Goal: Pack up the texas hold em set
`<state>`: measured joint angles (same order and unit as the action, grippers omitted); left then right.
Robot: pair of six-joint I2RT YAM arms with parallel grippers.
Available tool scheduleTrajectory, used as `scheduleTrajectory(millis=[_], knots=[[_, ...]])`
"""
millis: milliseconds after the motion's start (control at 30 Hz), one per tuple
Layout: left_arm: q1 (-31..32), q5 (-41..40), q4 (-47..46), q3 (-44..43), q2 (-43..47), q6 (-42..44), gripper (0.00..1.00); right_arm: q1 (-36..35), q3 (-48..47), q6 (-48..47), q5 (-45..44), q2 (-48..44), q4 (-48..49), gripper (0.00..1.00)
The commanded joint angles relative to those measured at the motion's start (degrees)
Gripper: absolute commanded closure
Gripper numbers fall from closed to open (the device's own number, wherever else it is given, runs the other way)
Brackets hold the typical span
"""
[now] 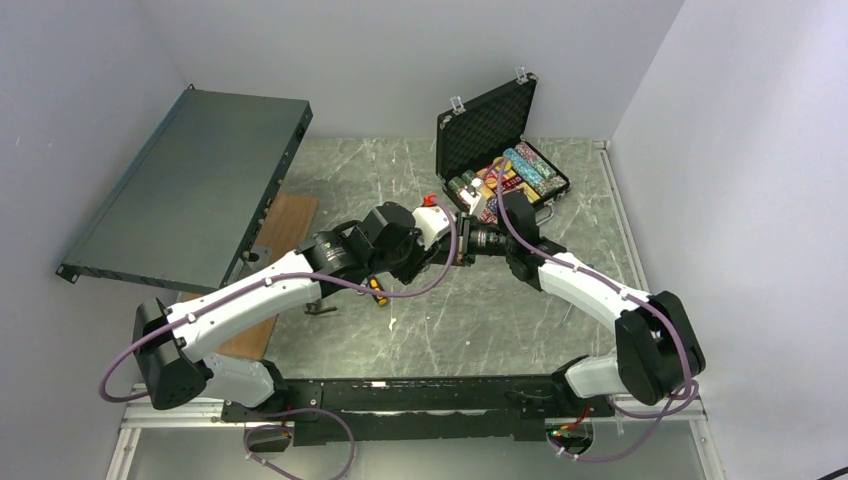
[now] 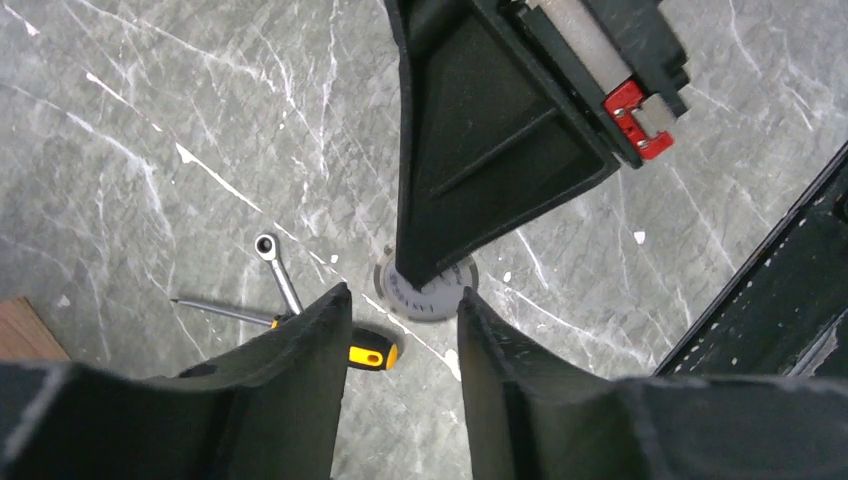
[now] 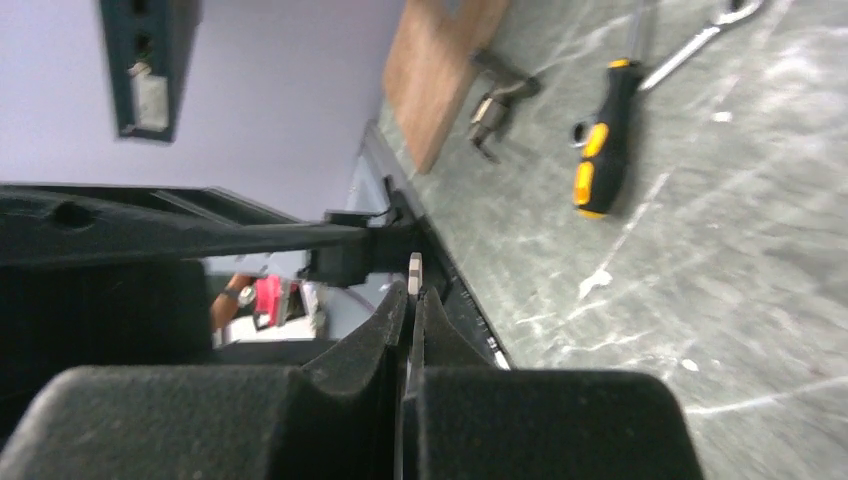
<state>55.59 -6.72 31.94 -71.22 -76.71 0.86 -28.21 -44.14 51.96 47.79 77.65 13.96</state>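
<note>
handover | left gripper [image 2: 403, 293] has fingers apart either side of white button [image 2: 432, 300] (contact half hidden) | right gripper [image 3: 412, 292] clamps its faces, being nearer the briefcase [image 1: 487, 125]

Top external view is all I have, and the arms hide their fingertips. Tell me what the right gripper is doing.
Observer: The right gripper is shut on a thin white button, edge-on between its fingers.
Operator: Now the left one.
Observer: The left gripper has its fingers apart either side of that button; whether they grip it, I cannot tell.
Operator: Report what lies below.
Observer: A wrench lies close beside the yellow-handled screwdriver on the table.
</note>
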Motion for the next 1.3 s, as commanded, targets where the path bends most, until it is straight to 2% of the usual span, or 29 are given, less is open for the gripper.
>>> scheduleTrajectory(millis=[0, 67, 133, 200, 367, 533, 700, 933, 1067, 1267], knots=[[-0.1, -4.0, -2.3, -0.1, 2.9, -0.5, 0.44, 0.7, -6.0, -8.0, -18.4, -0.4, -17.8, 1.0], [-0.1, -5.9, -2.7, 0.5, 4.2, -0.4, 0.32, 1.2, -10.2, -9.9, -35.8, 1.1, -30.7, 1.0], [-0.1, -7.6, -3.0, 0.8, 5.2, -0.1, 0.22, 2.1, -13.7, -7.7, -52.7, 3.7, -39.9, 1.0], [-0.1, -8.7, -3.2, 1.1, 6.0, -0.2, 0.16, 4.8, -15.1, -4.1, -61.0, 5.5, -43.9, 1.0], [0.0, -7.6, -4.2, 1.8, 7.5, -2.6, 0.13, 16.6, -15.2, 0.8, -64.5, 8.3, -39.2, 1.0], [0.5, -6.3, -3.8, 1.5, 7.5, -3.5, 0.13, 22.7, -25.6, -0.1, -71.7, 17.0, -39.9, 1.0], [1.6, -7.0, -3.3, 1.2, 7.4, -3.3, 0.12, 25.2, -37.9, -3.4, -77.7, 26.8, -40.8, 1.0], [2.1, -7.2, -3.4, 1.3, 7.5, -2.7, 0.12, 26.5, -52.5, -8.5, -81.7, 38.0, -38.9, 1.0], [2.0, -7.3, -3.3, 1.4, 6.8, -2.5, 0.12, 27.2, -61.1, -9.1, -82.3, 44.0, -41.5, 1.0], [2.1, -6.6, -3.0, 1.1, 6.0, -2.5, 0.12, 27.8, -65.2, -9.4, -80.7, 48.5, -40.3, 1.0]])
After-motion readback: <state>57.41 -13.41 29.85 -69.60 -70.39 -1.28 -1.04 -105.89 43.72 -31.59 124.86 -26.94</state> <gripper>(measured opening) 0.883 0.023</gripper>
